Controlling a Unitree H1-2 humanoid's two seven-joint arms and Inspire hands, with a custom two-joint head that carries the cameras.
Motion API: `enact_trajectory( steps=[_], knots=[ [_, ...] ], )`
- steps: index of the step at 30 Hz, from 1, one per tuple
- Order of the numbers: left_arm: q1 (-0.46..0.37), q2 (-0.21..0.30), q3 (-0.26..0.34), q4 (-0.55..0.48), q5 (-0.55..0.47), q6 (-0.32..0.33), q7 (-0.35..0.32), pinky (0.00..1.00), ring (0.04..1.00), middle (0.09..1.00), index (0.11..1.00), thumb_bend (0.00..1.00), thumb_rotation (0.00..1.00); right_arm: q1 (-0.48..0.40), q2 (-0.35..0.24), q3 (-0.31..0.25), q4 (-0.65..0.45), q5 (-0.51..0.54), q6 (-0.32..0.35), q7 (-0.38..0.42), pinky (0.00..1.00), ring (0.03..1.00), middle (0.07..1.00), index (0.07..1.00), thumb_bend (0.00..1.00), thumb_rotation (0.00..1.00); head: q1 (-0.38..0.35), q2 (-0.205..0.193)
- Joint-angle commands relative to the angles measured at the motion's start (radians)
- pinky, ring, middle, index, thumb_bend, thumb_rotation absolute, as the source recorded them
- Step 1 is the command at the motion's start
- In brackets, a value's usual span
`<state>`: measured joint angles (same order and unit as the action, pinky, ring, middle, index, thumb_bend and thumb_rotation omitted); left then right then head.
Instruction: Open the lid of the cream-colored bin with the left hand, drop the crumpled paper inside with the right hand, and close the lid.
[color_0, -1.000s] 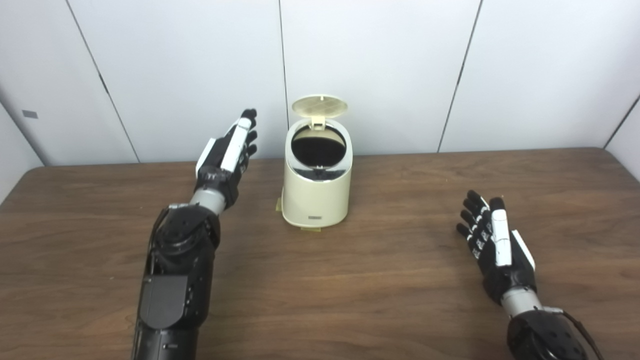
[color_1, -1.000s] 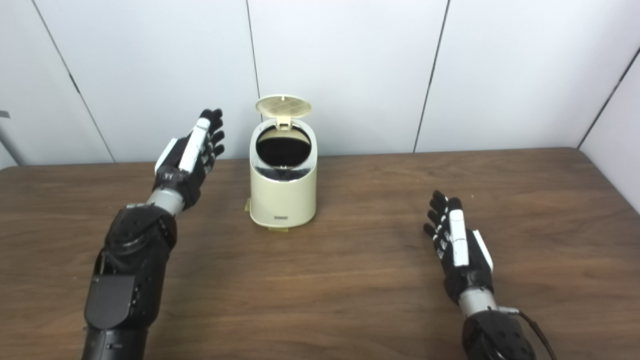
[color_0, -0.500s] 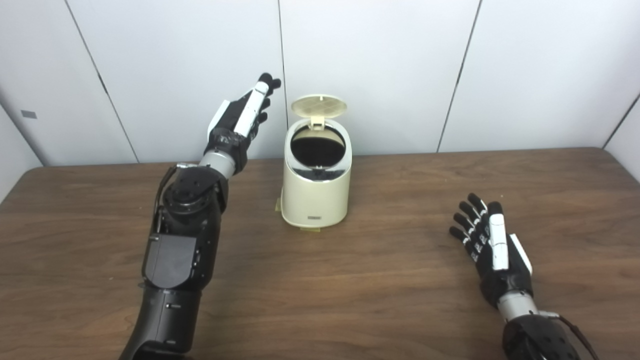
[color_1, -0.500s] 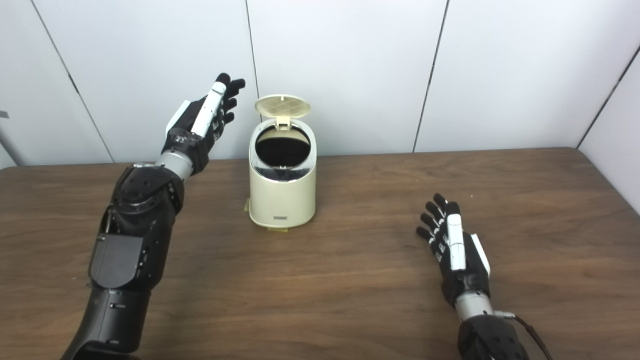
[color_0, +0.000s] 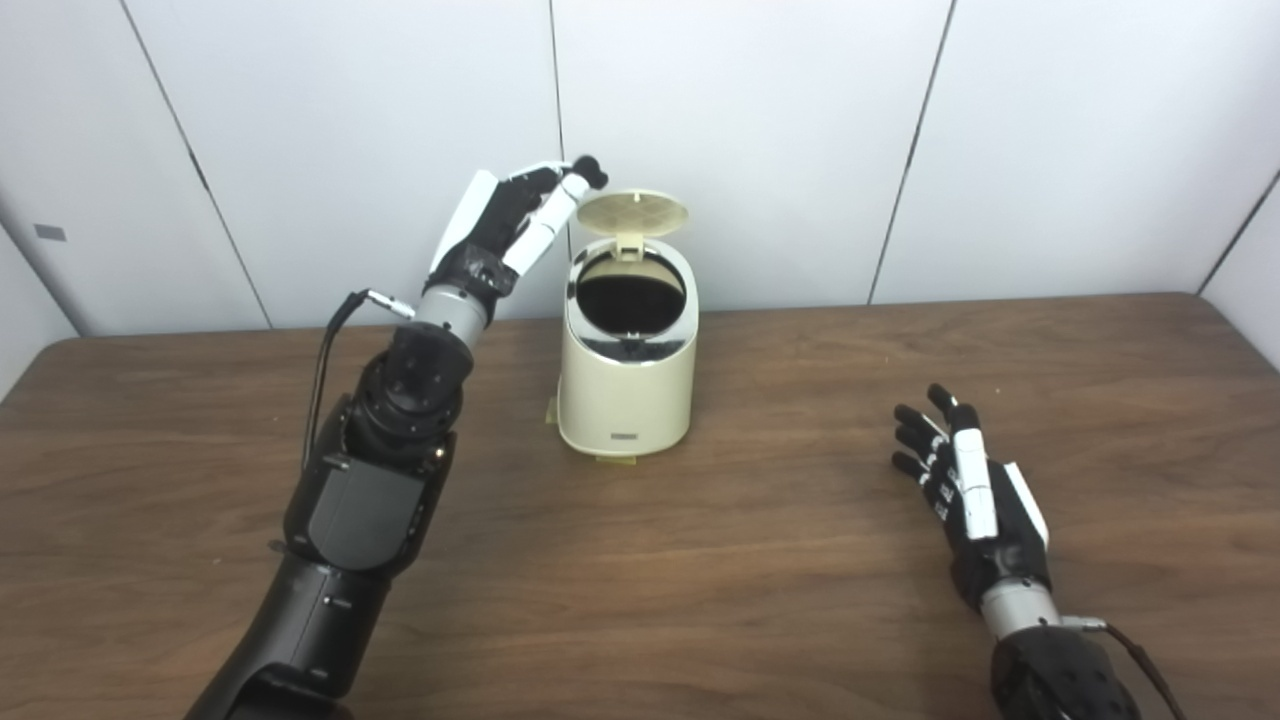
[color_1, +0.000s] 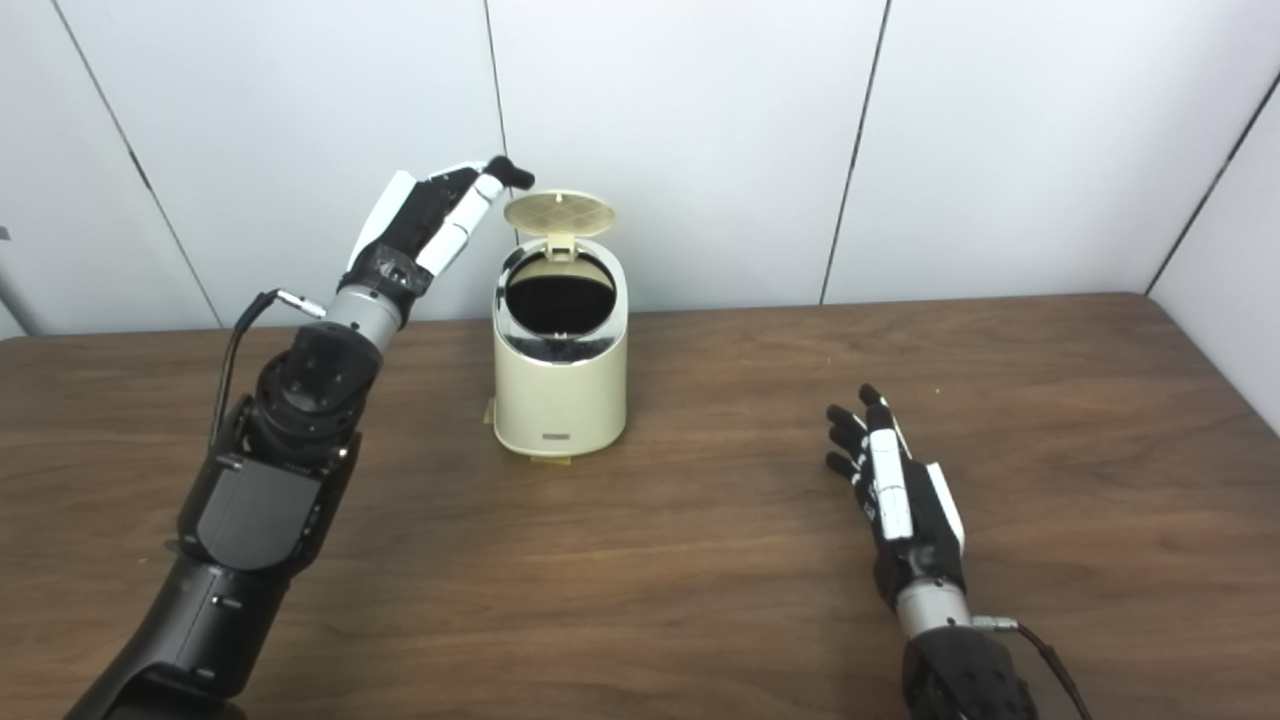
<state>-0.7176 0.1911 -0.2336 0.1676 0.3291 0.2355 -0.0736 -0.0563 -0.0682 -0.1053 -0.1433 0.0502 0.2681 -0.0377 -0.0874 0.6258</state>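
The cream-colored bin (color_0: 626, 375) stands on the brown table near the back wall, its round lid (color_0: 633, 211) flipped up on its rear hinge and the dark opening (color_0: 630, 295) showing. My left hand (color_0: 508, 225) is raised beside the lid's left edge, fingers partly curled, holding nothing; whether a fingertip touches the lid is unclear. My right hand (color_0: 968, 495) rests low over the table at the right, open and empty. No crumpled paper shows in either view; the bin's inside is too dark to see.
The wooden table (color_0: 780, 560) spreads wide around the bin. White wall panels (color_0: 760, 130) stand right behind the bin. A cable (color_0: 330, 325) loops off the left forearm. Small tape tabs (color_0: 612, 459) sit at the bin's base.
My left hand has risen and swung right, from beside the bin to the lid's left edge. My right hand has shifted slightly left. The lid has stayed up.
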Motion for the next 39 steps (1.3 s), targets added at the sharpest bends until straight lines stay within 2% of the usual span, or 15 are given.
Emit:
enact_trajectory(
  steps=[1, 7, 11, 17, 19, 24, 29, 32, 39],
  knots=[
    [-0.063, 0.020, -0.010, -0.028, 0.052, -0.064, 0.019, 0.87, 0.930, 0.891, 0.737, 0.55, 1.00, -0.019, 0.005, 0.015, -0.013, -0.023, 0.014, -0.005, 0.95, 0.934, 0.881, 0.984, 0.65, 1.00, -0.001, 0.001],
    [-0.072, 0.062, -0.073, -0.027, 0.163, -0.126, -0.014, 0.84, 0.974, 0.962, 0.747, 0.60, 1.00, -0.027, 0.008, 0.022, 0.000, -0.032, 0.001, -0.015, 0.95, 0.937, 0.879, 0.989, 0.65, 1.00, -0.005, 0.004],
    [-0.079, 0.095, -0.123, -0.034, 0.281, -0.172, -0.003, 0.81, 0.953, 0.946, 0.746, 0.64, 1.00, -0.028, 0.002, 0.037, 0.015, -0.069, -0.017, -0.024, 0.91, 0.924, 0.877, 0.995, 0.66, 1.00, -0.009, 0.006],
    [-0.081, 0.110, -0.144, -0.057, 0.361, -0.206, -0.020, 0.82, 0.955, 0.936, 0.715, 0.68, 1.00, -0.029, 0.005, 0.044, 0.017, -0.110, -0.016, -0.045, 0.89, 0.911, 0.877, 0.993, 0.64, 1.00, -0.013, 0.012],
    [-0.083, 0.121, -0.160, -0.068, 0.409, -0.227, -0.020, 0.88, 0.967, 0.935, 0.703, 0.69, 1.00, -0.031, 0.007, 0.043, 0.021, -0.115, -0.017, -0.048, 0.90, 0.911, 0.878, 0.993, 0.64, 1.00, -0.013, 0.012],
    [-0.083, 0.149, -0.203, -0.101, 0.551, -0.276, -0.012, 0.92, 0.968, 0.924, 0.662, 0.70, 1.00, -0.031, 0.012, 0.043, 0.017, -0.120, -0.012, -0.049, 0.91, 0.911, 0.873, 0.996, 0.64, 1.00, -0.014, 0.019],
    [-0.071, 0.149, -0.199, -0.106, 0.592, -0.303, -0.026, 0.92, 0.956, 0.914, 0.643, 0.69, 1.00, -0.032, 0.014, 0.056, -0.009, -0.148, 0.010, -0.053, 0.90, 0.895, 0.862, 0.997, 0.64, 1.00, -0.019, 0.025],
    [-0.062, 0.149, -0.193, -0.107, 0.597, -0.313, -0.038, 0.92, 0.968, 0.911, 0.638, 0.68, 1.00, -0.039, 0.011, 0.058, -0.022, -0.151, 0.016, -0.046, 0.93, 0.921, 0.877, 1.000, 0.64, 1.00, -0.019, 0.029],
    [-0.041, 0.153, -0.193, -0.108, 0.627, -0.326, -0.045, 0.87, 0.948, 0.896, 0.629, 0.68, 1.00, -0.045, -0.007, 0.061, -0.022, -0.154, 0.012, -0.032, 0.96, 0.941, 0.901, 1.000, 0.64, 1.00, -0.014, 0.039]
  ],
)
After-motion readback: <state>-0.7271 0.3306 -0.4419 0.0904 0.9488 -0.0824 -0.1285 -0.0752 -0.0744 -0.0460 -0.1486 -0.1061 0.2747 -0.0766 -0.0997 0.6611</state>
